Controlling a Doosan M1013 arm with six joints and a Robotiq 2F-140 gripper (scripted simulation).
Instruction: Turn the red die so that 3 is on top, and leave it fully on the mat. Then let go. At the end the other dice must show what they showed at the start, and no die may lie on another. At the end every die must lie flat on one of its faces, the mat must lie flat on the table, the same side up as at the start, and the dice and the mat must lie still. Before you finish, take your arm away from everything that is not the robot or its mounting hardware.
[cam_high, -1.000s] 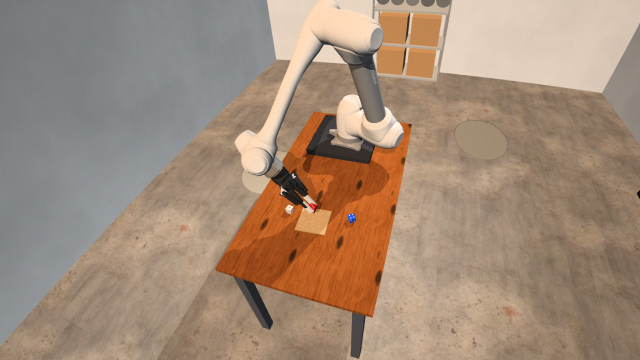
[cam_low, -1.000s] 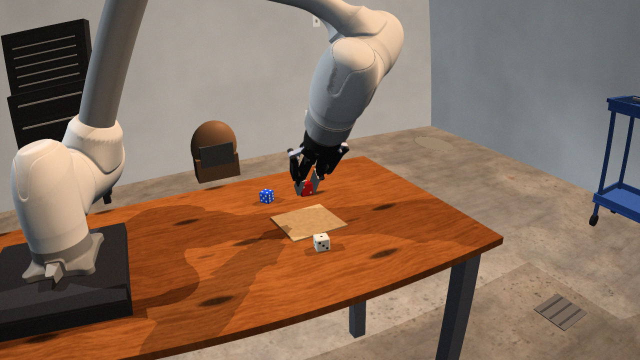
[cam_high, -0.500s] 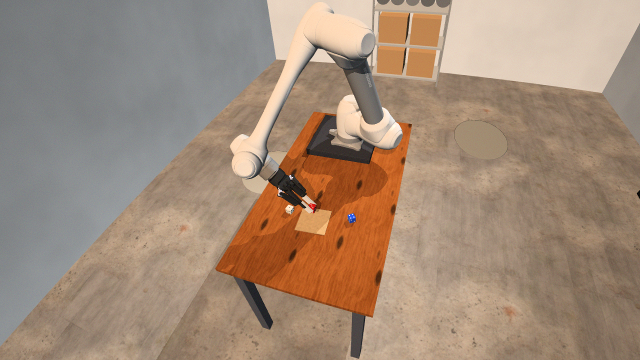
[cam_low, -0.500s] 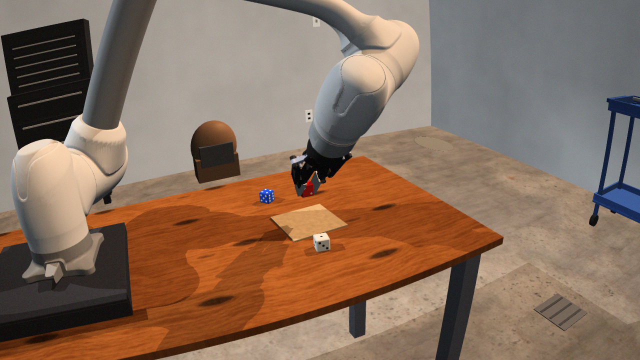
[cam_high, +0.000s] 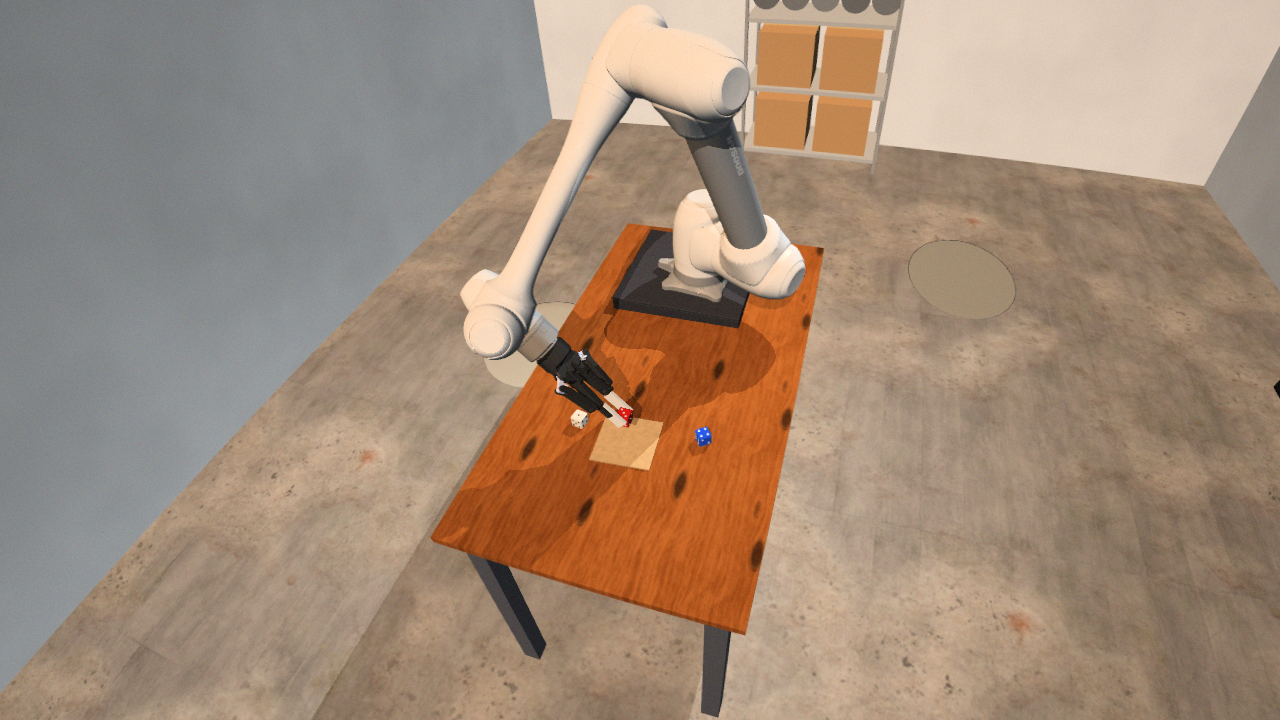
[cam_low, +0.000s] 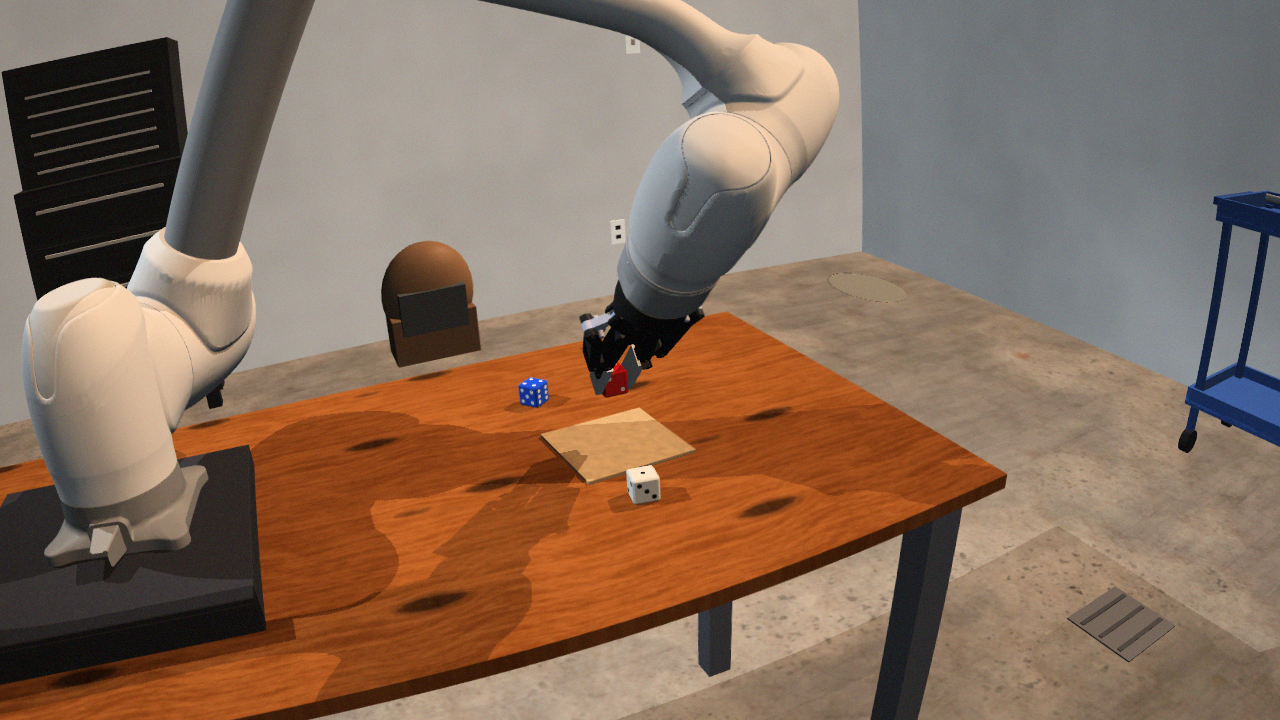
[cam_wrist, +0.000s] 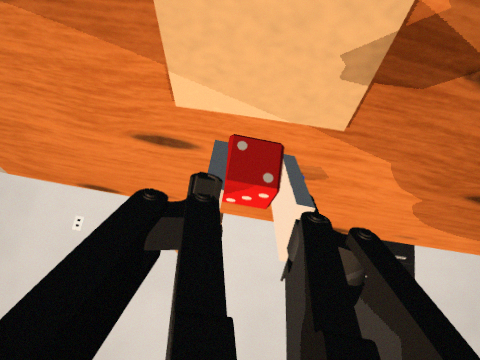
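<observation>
the only lettering i can find runs down the grey upper link of the arm (cam_high: 729, 170), and from the top view it is too small and skewed to spell out.

the rest is pips. the red die (cam_wrist: 252, 171), pinched in the gripper (cam_wrist: 250, 188), shows two pips on the face turned to the wrist camera and a row of three on the face below it. the white die (cam_low: 642, 484) shows three on top and two on one side. the blue die (cam_low: 533, 391) has white pips too fine to count.
</observation>
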